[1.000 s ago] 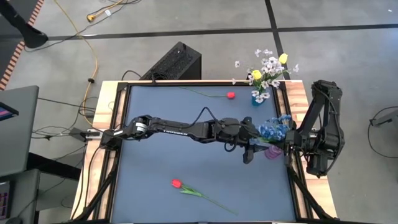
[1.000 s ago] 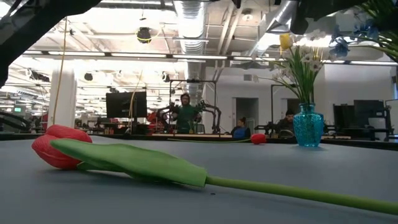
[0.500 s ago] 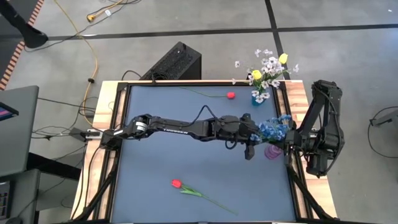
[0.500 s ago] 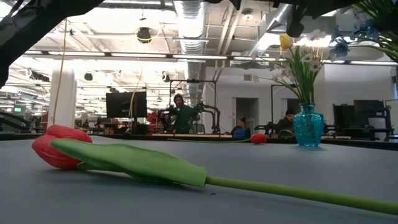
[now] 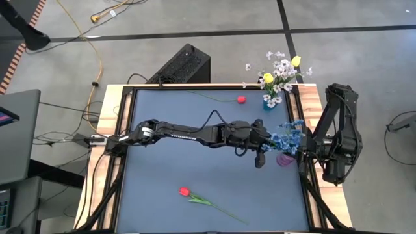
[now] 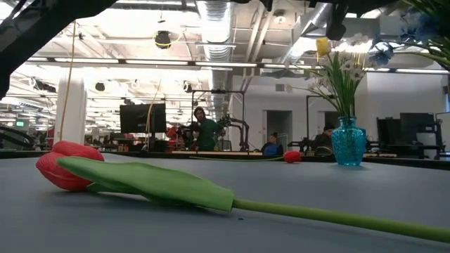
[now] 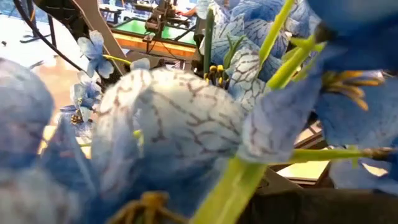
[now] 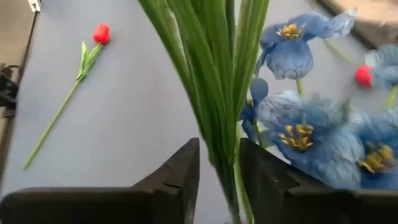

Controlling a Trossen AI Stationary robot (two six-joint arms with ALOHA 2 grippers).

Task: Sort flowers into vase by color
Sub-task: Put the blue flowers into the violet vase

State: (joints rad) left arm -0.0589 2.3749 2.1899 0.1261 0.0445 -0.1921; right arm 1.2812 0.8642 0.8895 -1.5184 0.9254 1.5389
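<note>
A bunch of blue flowers (image 5: 286, 135) hangs over a small purple vase (image 5: 284, 160) near the table's right edge. My left gripper (image 5: 268, 144) reaches across the table to the bunch's left side and is shut on it; blue blossoms (image 7: 174, 130) fill its wrist view. My right gripper (image 8: 219, 146) is open at the bunch's right side, with the green stems (image 8: 217, 93) between its fingers. A blue vase (image 5: 269, 102) at the far right holds white and yellow flowers. One red flower (image 5: 184, 192) lies at the near middle, another (image 5: 241, 99) at the far edge. My left gripper is shut on the blue flowers, coming at them level from the table's left. The blossoms hide the place of contact; one green stem (image 7: 230, 186) runs down toward the fingers. The bunch stays up above the purple vase. My right gripper has the stems between its parted fingers (image 8: 267, 180); whether they touch, I cannot tell.
A black box (image 5: 185, 65) sits just beyond the table's far edge. The table's wooden frame (image 5: 114, 130) rims the dark mat. In the low view the near red flower (image 6: 67, 165) lies close, and people stand in the room behind.
My left gripper has edged in closer to the blue flowers. My right arm has stayed about where it was. The bunch stays above the purple vase.
</note>
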